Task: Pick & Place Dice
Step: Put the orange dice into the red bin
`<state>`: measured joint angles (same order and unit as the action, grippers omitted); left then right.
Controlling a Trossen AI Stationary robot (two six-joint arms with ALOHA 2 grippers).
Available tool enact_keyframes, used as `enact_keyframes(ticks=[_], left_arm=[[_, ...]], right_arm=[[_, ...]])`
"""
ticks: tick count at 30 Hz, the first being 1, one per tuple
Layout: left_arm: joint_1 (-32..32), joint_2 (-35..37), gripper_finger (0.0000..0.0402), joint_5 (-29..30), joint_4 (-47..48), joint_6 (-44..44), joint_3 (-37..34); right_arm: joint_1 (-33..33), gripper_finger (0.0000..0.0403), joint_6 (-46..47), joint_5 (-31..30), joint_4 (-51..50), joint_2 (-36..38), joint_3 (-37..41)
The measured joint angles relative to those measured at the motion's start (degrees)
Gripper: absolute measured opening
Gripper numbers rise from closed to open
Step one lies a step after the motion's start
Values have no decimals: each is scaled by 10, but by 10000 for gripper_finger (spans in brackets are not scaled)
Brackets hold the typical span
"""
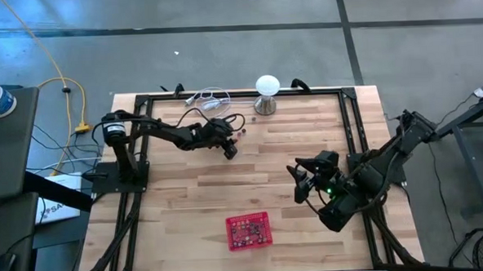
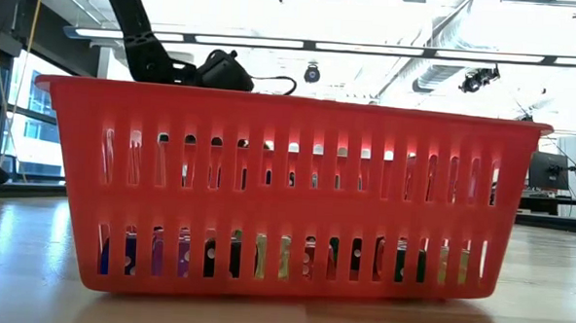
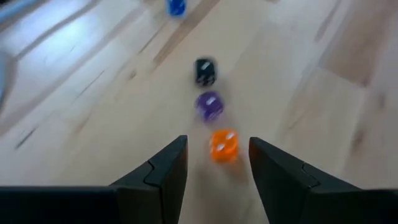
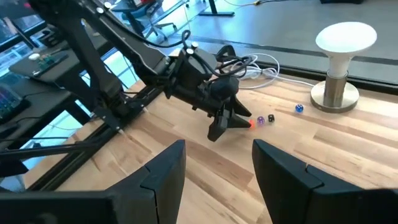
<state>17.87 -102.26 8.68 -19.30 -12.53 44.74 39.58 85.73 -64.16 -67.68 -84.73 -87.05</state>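
Left gripper (image 3: pixel 217 163) low, tilted down, jaws apart astride orange die (image 3: pixel 223 145), right gripper (image 4: pixel 217 165) raised, unclenched

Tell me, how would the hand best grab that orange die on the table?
By two opposite flat faces, coming down from above. The orange die lies on the table between the open fingers of the left hand, at the end of the row, with the purple die just beyond, so squeeze across the row.
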Motion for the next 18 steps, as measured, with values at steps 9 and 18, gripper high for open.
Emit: enact_keyframes(ticks=[9, 18], left_arm=[[8, 0, 165, -46, -32, 27, 0], [8, -30, 165, -52, -41, 29, 1]], right_arm=[[-28, 177, -5, -2, 3, 0, 0], [-49, 177, -42, -2, 11, 0, 0]])
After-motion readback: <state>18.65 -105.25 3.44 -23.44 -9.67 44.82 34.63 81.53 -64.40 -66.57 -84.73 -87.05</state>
